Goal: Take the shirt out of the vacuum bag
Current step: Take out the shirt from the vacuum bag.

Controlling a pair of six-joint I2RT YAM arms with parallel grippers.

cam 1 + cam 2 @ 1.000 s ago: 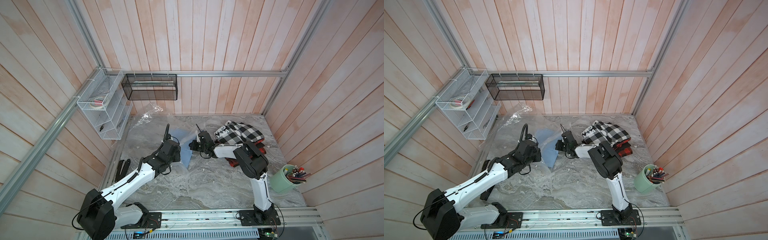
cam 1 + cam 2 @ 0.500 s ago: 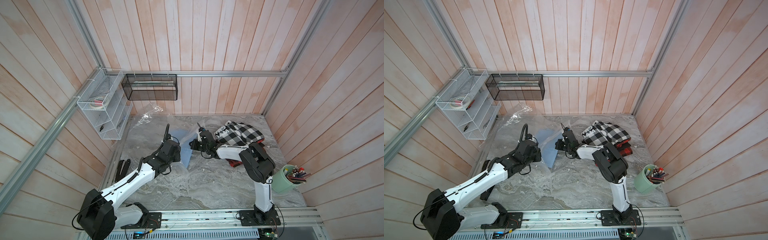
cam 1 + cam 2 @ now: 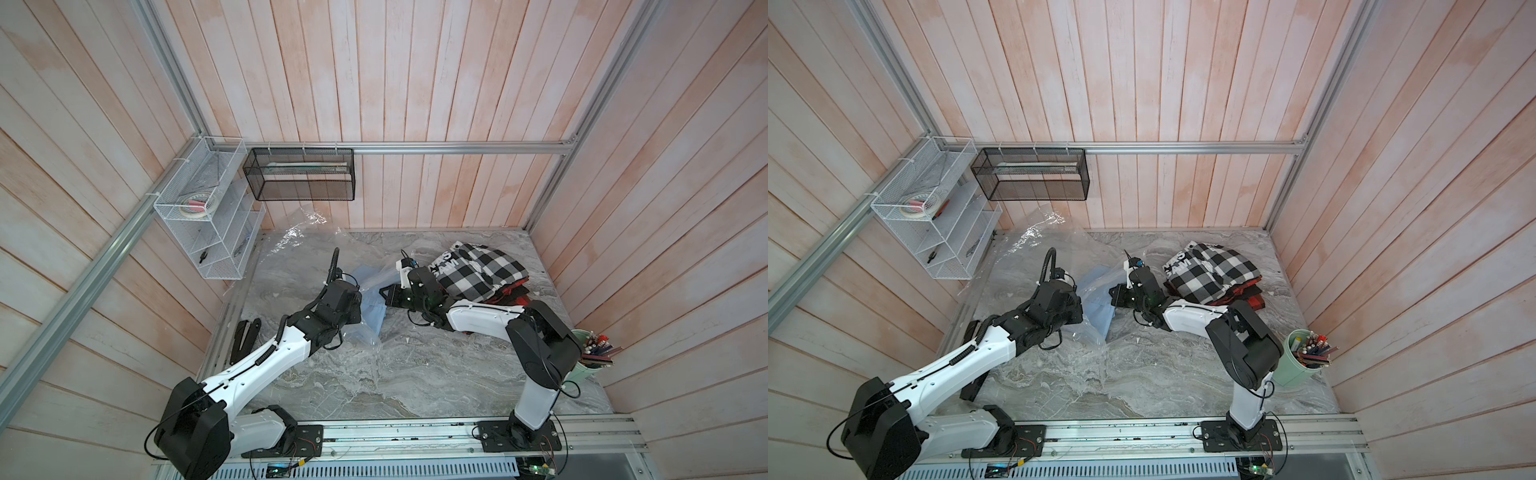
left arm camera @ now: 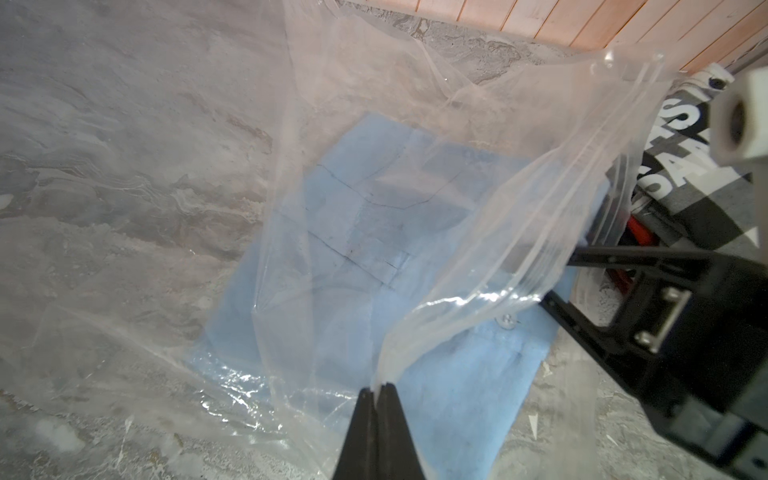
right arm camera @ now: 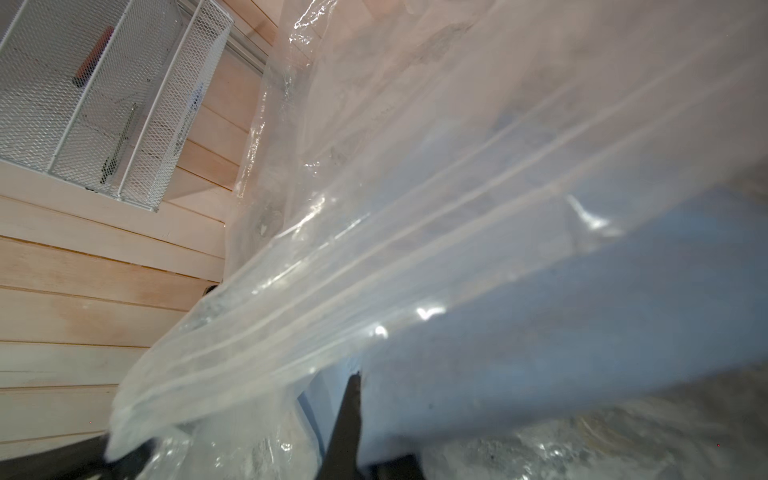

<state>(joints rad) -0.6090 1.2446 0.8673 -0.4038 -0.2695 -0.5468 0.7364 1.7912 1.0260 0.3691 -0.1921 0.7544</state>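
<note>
The vacuum bag (image 3: 307,245) is clear, crinkly plastic spread over the back left of the marble table. A folded light blue shirt (image 3: 372,309) lies at its mouth, partly under the plastic. My left gripper (image 4: 377,388) is shut on the bag's zip-seal edge (image 4: 540,232) and holds it up above the shirt (image 4: 374,232). My right gripper (image 5: 359,378) is shut on the shirt (image 5: 582,311); blue cloth covers one finger. In both top views the right gripper (image 3: 384,293) (image 3: 1112,296) meets the shirt (image 3: 1096,299) from the right, facing the left gripper (image 3: 362,297).
A black-and-white checked cloth (image 3: 478,270) lies on red fabric (image 3: 513,296) at the back right. A green cup of pens (image 3: 586,361) stands by the right wall. A white wire rack (image 3: 208,224) and black mesh basket (image 3: 299,174) hang on the walls. A black object (image 3: 245,336) lies at the left edge.
The right arm's elbow has swung to the right and forward, toward the green cup, while its gripper stays at the shirt. The left arm has not moved.
</note>
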